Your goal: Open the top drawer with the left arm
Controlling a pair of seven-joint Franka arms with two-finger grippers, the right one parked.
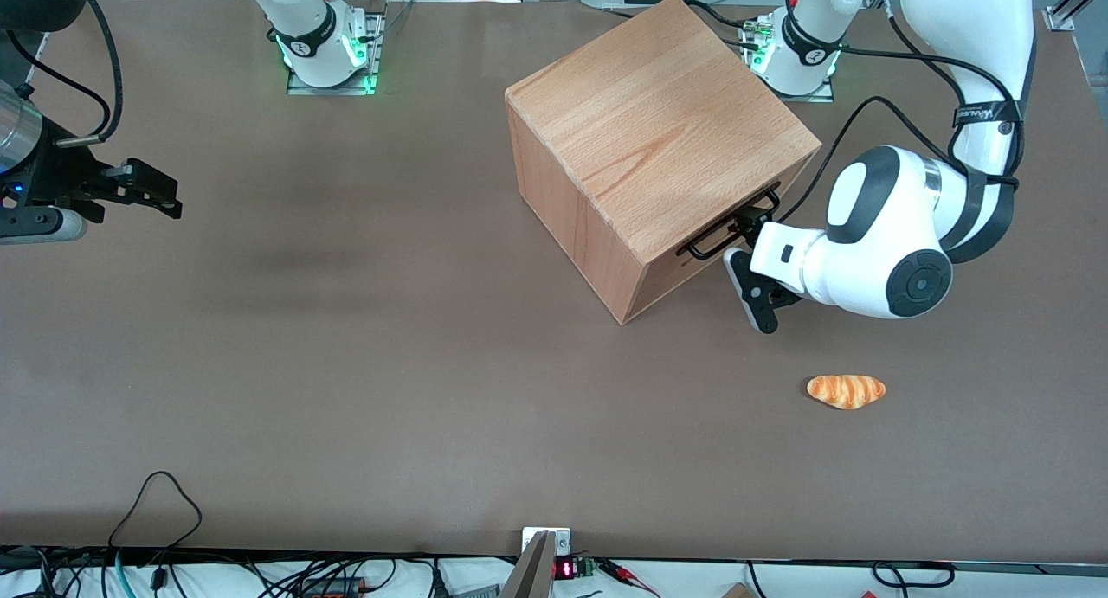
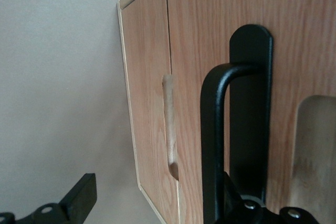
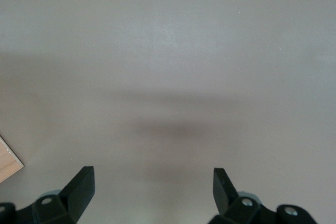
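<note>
The top drawer [image 1: 673, 265] [image 2: 294, 51] sits flush in the front of the wooden cube cabinet [image 1: 658, 122], with its black wire loop handle [image 1: 723, 230] [image 2: 212, 145] standing out from the front board. The left arm [image 1: 883, 234] reaches in toward the cabinet's front. Its gripper [image 1: 746, 232] [image 2: 155, 200] is open and right at the handle. In the left wrist view the handle's bar lies between the fingers, close against one of them, while the other finger [image 2: 79, 199] hangs well clear over the table.
A second drawer front with a finger notch [image 2: 169, 124] lies under the top one. A croissant-like bread roll [image 1: 846, 390] lies on the brown table [image 1: 389, 364], nearer the front camera than the gripper. Cables run along the table's edges.
</note>
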